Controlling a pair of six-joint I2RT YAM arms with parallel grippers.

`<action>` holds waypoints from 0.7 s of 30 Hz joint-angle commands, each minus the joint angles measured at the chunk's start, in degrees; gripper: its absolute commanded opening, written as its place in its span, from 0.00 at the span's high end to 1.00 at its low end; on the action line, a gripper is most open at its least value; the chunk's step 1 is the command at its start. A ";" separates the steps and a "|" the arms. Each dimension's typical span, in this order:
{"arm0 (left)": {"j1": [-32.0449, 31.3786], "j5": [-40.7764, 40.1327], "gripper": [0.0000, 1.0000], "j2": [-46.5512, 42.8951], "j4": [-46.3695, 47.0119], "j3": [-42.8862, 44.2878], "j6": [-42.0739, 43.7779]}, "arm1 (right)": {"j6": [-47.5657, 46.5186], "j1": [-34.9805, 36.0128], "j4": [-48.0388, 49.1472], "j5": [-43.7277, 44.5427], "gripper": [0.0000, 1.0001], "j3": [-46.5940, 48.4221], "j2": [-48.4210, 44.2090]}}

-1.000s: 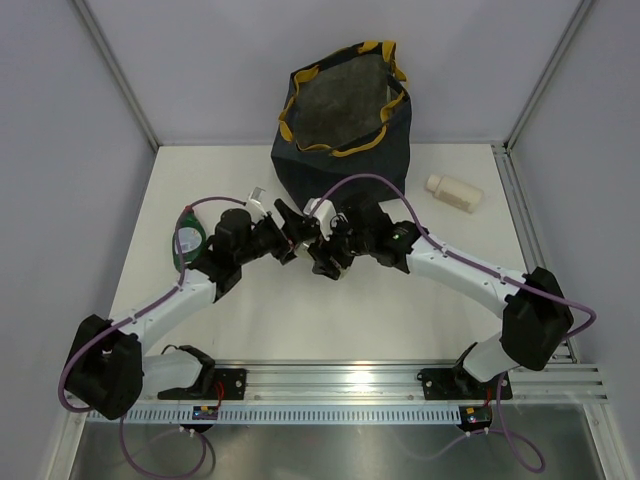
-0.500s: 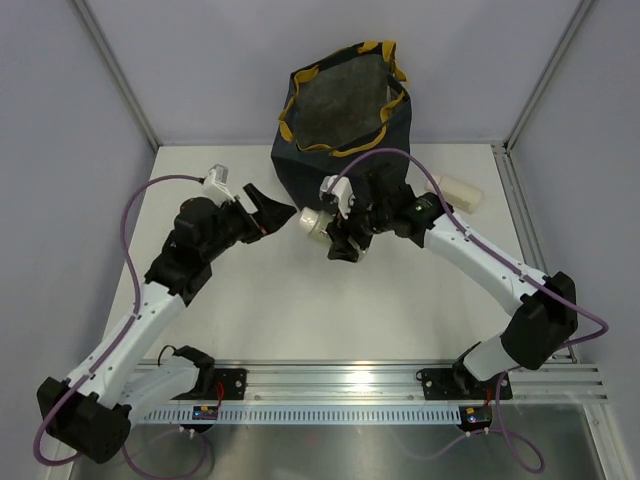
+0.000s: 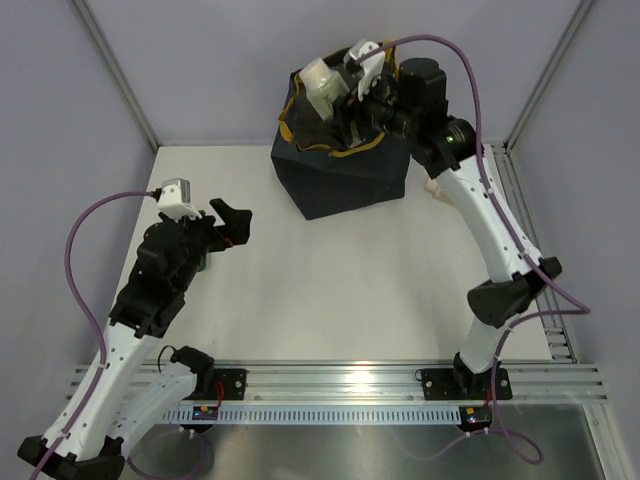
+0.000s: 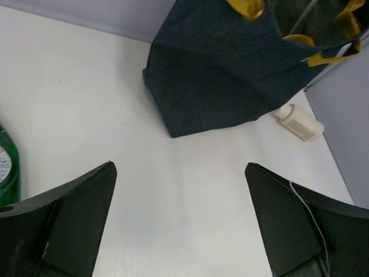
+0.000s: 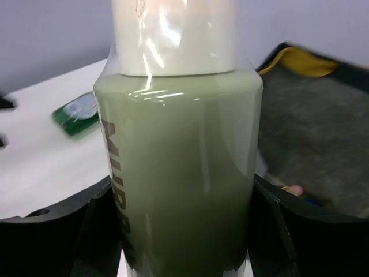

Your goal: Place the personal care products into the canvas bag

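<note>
My right gripper (image 3: 342,95) is shut on a pale olive bottle with a cream cap (image 3: 323,82) and holds it high over the open mouth of the navy canvas bag (image 3: 345,170). In the right wrist view the bottle (image 5: 179,167) fills the space between the fingers (image 5: 271,231), with the bag's grey lining (image 5: 314,133) behind it; a bit of pink shows inside (image 5: 294,189). My left gripper (image 3: 232,222) is open and empty over the table, left of the bag (image 4: 230,63). A cream bottle (image 4: 300,122) lies right of the bag.
A green bottle (image 4: 6,167) lies on the table at the left, mostly under my left arm (image 3: 203,262); it also shows in the right wrist view (image 5: 78,113). The cream bottle is nearly hidden behind my right arm (image 3: 433,186). Enclosure walls ring the table.
My right arm has lifted the pale bottle from in front of the bag up over the bag's mouth. My left arm has drawn back to the left, open.
</note>
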 commanded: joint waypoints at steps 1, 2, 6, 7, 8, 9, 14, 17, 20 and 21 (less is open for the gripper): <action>0.30 -6.05 0.01 -2.36 -1.90 -2.39 3.69 | 5.81 -2.64 13.28 12.77 1.00 11.80 10.42; 0.30 -7.71 0.01 -2.80 -2.34 -2.92 4.30 | 5.73 -2.90 16.95 13.94 1.00 13.56 14.62; 0.31 -13.34 0.01 -4.04 -5.58 -3.27 7.20 | 4.94 -4.57 23.92 18.69 1.00 18.14 22.11; 0.39 -14.66 0.01 -3.87 -6.12 -3.27 7.90 | 6.42 -5.10 24.80 21.39 1.00 18.06 22.92; 0.39 -17.46 0.01 -3.52 -6.73 -3.45 9.13 | 6.95 -5.36 24.90 21.59 1.00 17.97 23.62; 0.48 -18.70 0.01 -3.08 -7.69 -3.62 9.66 | 7.74 -5.72 24.72 21.25 1.00 16.58 24.15; 3.46 -18.20 0.01 4.11 -7.27 -4.06 10.81 | 12.05 -6.51 25.95 16.42 1.00 5.07 20.65; 8.38 -11.72 0.01 9.64 -5.07 -3.98 9.33 | 16.00 -6.42 20.89 15.70 1.00 3.73 22.91; 14.09 -6.94 0.01 14.31 -3.14 -2.49 7.12 | 21.71 -6.60 12.46 16.75 0.93 10.04 28.70; 15.84 -6.85 0.01 17.64 -2.87 -1.61 6.86 | 23.12 -6.68 10.85 17.54 0.89 13.19 30.21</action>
